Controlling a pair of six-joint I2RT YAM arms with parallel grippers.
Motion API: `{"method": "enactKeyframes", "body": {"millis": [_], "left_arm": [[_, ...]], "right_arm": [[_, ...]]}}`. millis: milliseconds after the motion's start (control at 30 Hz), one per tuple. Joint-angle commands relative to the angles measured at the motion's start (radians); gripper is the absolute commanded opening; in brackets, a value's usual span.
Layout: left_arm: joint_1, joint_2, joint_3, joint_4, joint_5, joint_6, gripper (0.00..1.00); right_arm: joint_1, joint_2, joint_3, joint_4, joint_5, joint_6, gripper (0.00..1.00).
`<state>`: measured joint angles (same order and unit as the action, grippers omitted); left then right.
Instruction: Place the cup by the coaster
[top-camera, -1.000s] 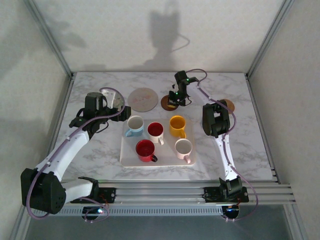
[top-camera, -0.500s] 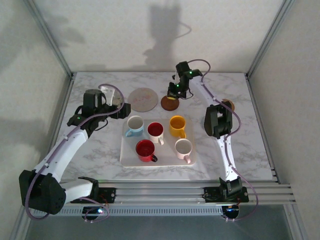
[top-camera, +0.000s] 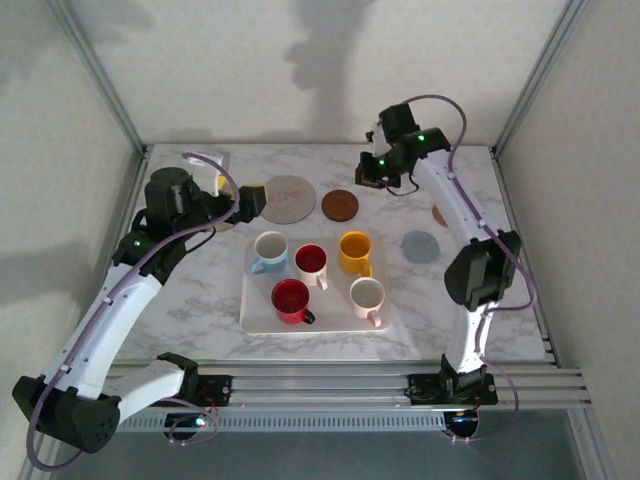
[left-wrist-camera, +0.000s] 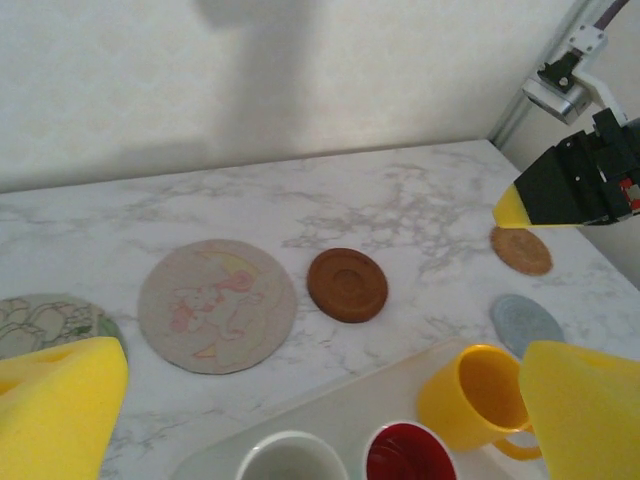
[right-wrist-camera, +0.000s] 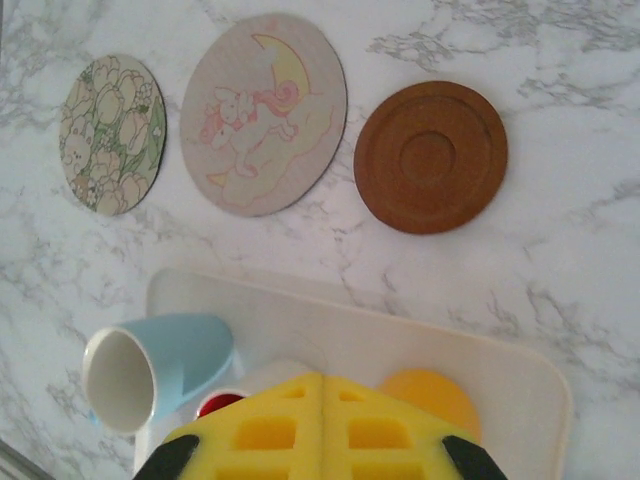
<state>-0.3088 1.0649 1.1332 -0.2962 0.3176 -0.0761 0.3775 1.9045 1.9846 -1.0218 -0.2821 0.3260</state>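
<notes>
Five cups stand on the white tray (top-camera: 250, 318): a light blue one (top-camera: 268, 250), a red-lined one (top-camera: 312, 260), a yellow one (top-camera: 355, 250), a red one (top-camera: 291, 300) and a white one (top-camera: 367, 296). The brown coaster (top-camera: 340, 205) lies bare behind the tray. My right gripper (top-camera: 372, 172) hovers above and behind that coaster, its yellow pads shut (right-wrist-camera: 323, 420) with nothing between them. My left gripper (top-camera: 250, 200) hangs open over the tray's back left, fingers wide apart (left-wrist-camera: 320, 420), left of the yellow cup (left-wrist-camera: 470, 395) and the brown coaster (left-wrist-camera: 347, 285).
A large bunny coaster (top-camera: 285, 198) lies left of the brown one, a floral coaster (left-wrist-camera: 45, 320) further left. A grey coaster (top-camera: 420, 246) and a cork coaster (top-camera: 440, 215) lie right of the tray. Frame posts and walls ring the marble table.
The right gripper has lifted off the brown coaster and swung back and right, still shut, uncovering the grey coaster. The left arm has risen and moved slightly back.
</notes>
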Motion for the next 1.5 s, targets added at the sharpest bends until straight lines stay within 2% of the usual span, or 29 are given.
{"method": "enactKeyframes", "body": {"millis": [0,167,400,633,933,1233,1467], "left_arm": [[-0.054,-0.026,-0.017,0.031,-0.058,-0.026,1.00],[-0.107,-0.031,-0.064,0.098,-0.054,-0.022,1.00],[-0.202,0.040,-0.041,0.074,-0.055,0.034,1.00],[-0.272,0.120,-0.056,0.124,-0.066,0.059,1.00],[-0.311,0.230,-0.051,0.161,-0.055,0.059,1.00],[-0.326,0.318,-0.011,0.149,-0.054,0.078,1.00],[-0.326,0.357,0.002,0.128,-0.066,0.100,1.00]], "right_arm": [[-0.017,-0.110,-0.103,-0.029,0.052,-0.010,0.01],[-0.029,-0.275,-0.283,-0.004,0.098,0.030,0.00],[-0.056,-0.482,-0.514,0.037,0.186,0.091,0.00],[-0.107,-0.571,-0.652,0.035,0.281,0.095,0.00],[-0.177,-0.549,-0.755,0.059,0.282,0.088,0.00],[-0.218,-0.403,-0.764,0.114,0.261,0.087,0.00],[-0.229,-0.281,-0.747,0.143,0.308,0.098,0.00]]}}
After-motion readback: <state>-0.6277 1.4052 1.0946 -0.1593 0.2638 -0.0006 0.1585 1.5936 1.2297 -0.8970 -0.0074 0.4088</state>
